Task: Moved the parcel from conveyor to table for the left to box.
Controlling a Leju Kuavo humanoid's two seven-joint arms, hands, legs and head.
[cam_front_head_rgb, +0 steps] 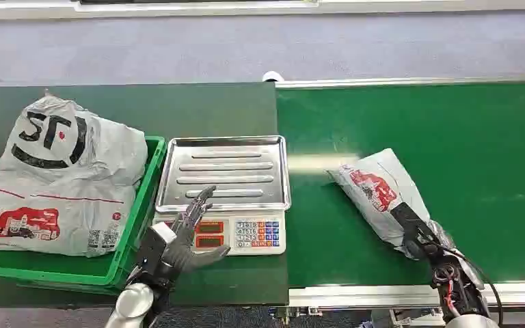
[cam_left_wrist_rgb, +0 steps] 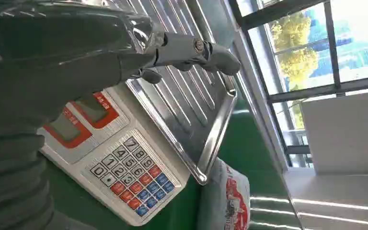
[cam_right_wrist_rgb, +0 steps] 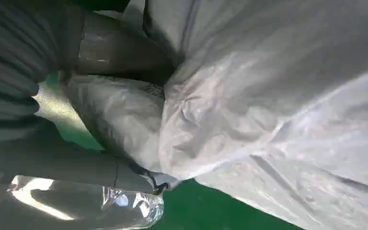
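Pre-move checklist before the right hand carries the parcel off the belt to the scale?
1. Right hand grips the parcel: ok; fingers wrap the near end of the bag.
2. Firmness of that grip: cannot tell; the bag is soft and crumpled.
3. Parcel off the conveyor: not ok; it appears to lie on the green belt.
4. Scale tray free of items: ok.
5. Left hand out of the drop zone: not ok; it hovers open above the scale's displays with fingers reaching over the tray edge.
6. Room in the green bin: cannot tell; big bags already overflow it.
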